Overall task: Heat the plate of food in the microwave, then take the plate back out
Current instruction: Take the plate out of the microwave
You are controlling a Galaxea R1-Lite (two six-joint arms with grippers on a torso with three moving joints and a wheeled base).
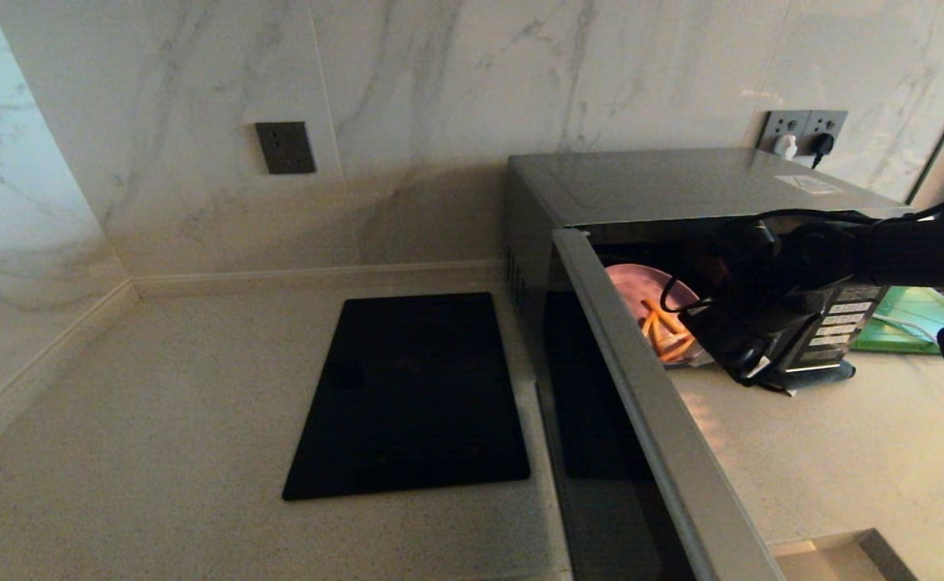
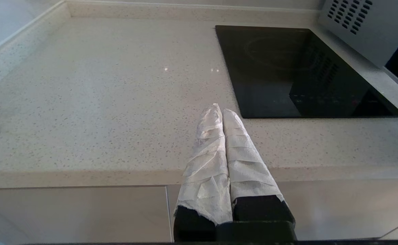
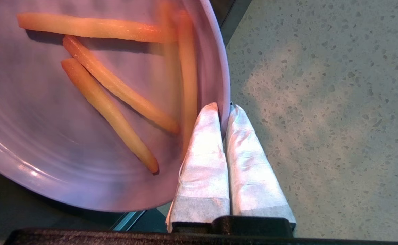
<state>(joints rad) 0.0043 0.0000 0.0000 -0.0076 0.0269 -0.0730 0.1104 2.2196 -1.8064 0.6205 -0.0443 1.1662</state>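
Only the right wrist view shows the right gripper [image 3: 224,109] fingers [image 3: 205,143] pinching the plate of food's [image 3: 83,163] rim; left gripper [image 2: 221,112] fingers pressed together, holding nothing, over the tabletop [image 2: 100,102].

Small round lilac-purple plastic plate [image 3: 83,163] with thin golden-orange fries [image 3: 117,88]. Boxy silver and black microwave [image 1: 682,181], dark glass door [image 1: 601,452]. Flat black glass cooktop [image 1: 411,395]. Beige speckled stone countertop [image 2: 100,102]. White marble wall [image 1: 440,81], grey veins. Flat green board [image 1: 924,319]. Right gripper [image 3: 223,108] fingers wrapped white.
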